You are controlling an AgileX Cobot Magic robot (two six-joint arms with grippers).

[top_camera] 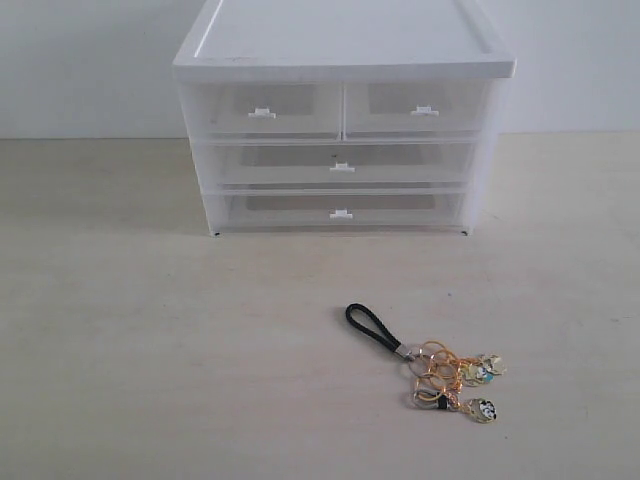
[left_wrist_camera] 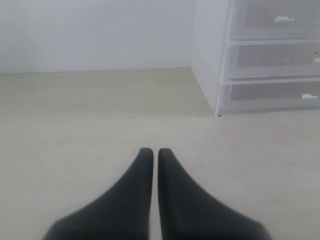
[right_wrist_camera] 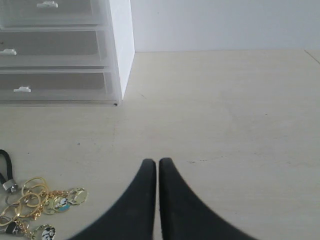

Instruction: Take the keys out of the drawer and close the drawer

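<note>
The keys [top_camera: 445,372], gold rings with small charms on a black cord loop, lie on the pale table in front of the white cabinet [top_camera: 340,60]; the right wrist view shows the keys [right_wrist_camera: 35,202] too. The drawer [top_camera: 415,110], the top right clear one with a white tab handle, sits pushed in flush. My left gripper [left_wrist_camera: 151,151] is shut with nothing between its fingers, over bare table off the cabinet's left side. Shut and empty as well, my right gripper [right_wrist_camera: 153,162] hovers high over bare table, well to the right of the keys. Neither arm shows in the exterior view.
The cabinet also has a top left half-width drawer [top_camera: 262,110] and two wide drawers [top_camera: 342,165] below, all pushed in. A white wall stands behind it. The table [top_camera: 150,330] stretches pale and bare around the keys.
</note>
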